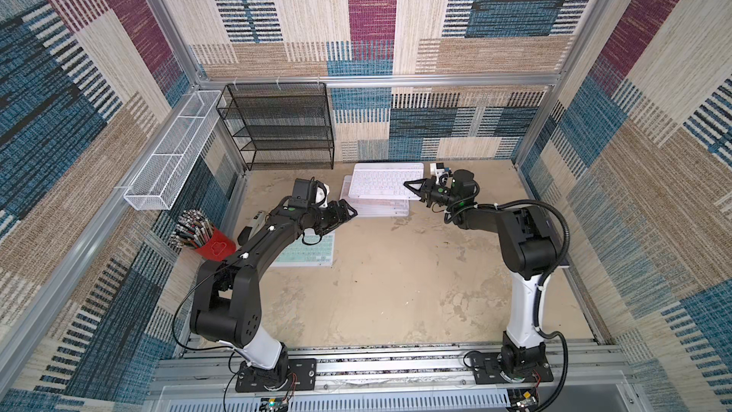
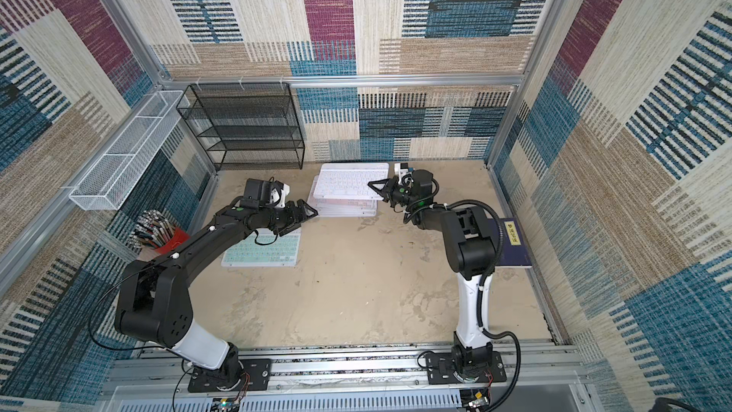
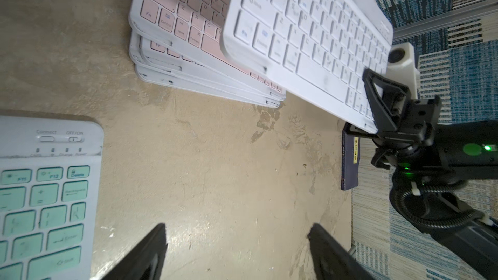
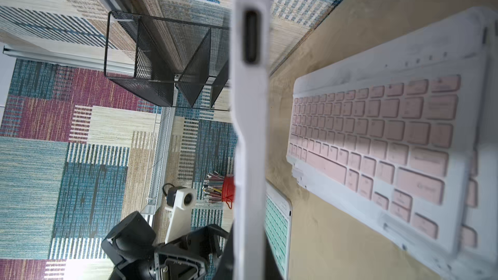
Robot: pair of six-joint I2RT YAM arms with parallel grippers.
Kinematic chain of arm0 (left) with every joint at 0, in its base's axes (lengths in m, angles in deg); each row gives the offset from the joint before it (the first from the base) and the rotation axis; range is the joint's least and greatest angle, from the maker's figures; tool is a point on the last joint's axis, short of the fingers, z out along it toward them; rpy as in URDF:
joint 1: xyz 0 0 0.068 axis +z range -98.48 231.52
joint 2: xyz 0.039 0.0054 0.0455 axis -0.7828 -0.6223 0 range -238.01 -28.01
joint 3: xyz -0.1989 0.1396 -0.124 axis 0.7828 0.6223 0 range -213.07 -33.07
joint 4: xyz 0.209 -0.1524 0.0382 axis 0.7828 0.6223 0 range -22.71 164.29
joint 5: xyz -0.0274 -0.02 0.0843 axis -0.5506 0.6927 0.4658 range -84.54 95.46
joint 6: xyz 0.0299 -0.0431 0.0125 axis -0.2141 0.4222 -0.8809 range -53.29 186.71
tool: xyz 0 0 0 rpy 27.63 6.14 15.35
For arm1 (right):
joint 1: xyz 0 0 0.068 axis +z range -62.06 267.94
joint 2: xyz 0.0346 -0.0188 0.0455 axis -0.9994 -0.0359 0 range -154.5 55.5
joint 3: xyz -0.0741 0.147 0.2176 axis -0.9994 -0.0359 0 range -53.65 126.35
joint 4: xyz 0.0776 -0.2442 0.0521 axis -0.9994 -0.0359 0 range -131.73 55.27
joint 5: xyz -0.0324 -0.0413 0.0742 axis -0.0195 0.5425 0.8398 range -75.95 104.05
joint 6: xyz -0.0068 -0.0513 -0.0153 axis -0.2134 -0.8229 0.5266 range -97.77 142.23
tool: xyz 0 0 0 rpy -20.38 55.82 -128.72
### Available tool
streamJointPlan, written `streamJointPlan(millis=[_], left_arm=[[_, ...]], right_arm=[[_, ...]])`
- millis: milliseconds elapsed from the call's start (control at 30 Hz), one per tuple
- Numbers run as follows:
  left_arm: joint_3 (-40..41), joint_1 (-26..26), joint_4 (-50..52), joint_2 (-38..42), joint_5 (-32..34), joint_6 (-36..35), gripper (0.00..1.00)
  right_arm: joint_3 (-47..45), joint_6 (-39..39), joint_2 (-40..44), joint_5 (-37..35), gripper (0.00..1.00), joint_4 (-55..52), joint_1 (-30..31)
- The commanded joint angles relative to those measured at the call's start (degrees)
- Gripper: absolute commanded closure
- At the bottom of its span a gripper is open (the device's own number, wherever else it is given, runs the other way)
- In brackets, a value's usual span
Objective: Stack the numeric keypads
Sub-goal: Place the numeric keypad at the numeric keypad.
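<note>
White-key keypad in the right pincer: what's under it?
A fanned stack of keypads, its top keypad pink-keyed. The lowest ones show only frame edges; their keys are covered.

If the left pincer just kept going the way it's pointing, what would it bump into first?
Most likely the left pincer would meet the near edge of the stack of keypads; bare table lies between. Its height is hard to judge.
</note>
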Motion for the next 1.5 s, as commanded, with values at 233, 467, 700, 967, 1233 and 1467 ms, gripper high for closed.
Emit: streamJointPlan(millis=[233,467,700,967,1233,1467], left_arm=[[0.8,1.6,1.6,1.4,-0.1,-0.4,0.14],[1.1,2.6,3.0,2.1,0.7,-1.5,0.14],[1.8,2.7,2.0,1.7,0.6,-1.1,0.14],[2.5,2.6,0.8,0.9,0.2,-0.5,0.14],[3.6,2.6,0.0,1.0,0.0,0.0,0.14],[4.1,2.6,-0.9,0.9,-0.3,0.4,0.14]], right_arm=[[15.0,1.8,-13.2,-1.2,1.0,1.3,2.7],[19.9,-0.5,-17.6,-0.7,1.0,-3.3,3.0],[22.6,-3.7,-19.3,-0.5,1.0,-9.7,3.0],[19.6,-5.1,-16.9,-1.0,1.0,-12.7,3.1],[20.8,-6.2,-16.6,-0.9,0.88,-16.7,3.1],[17.8,-8.2,-13.2,-3.5,0.72,-18.9,3.1]])
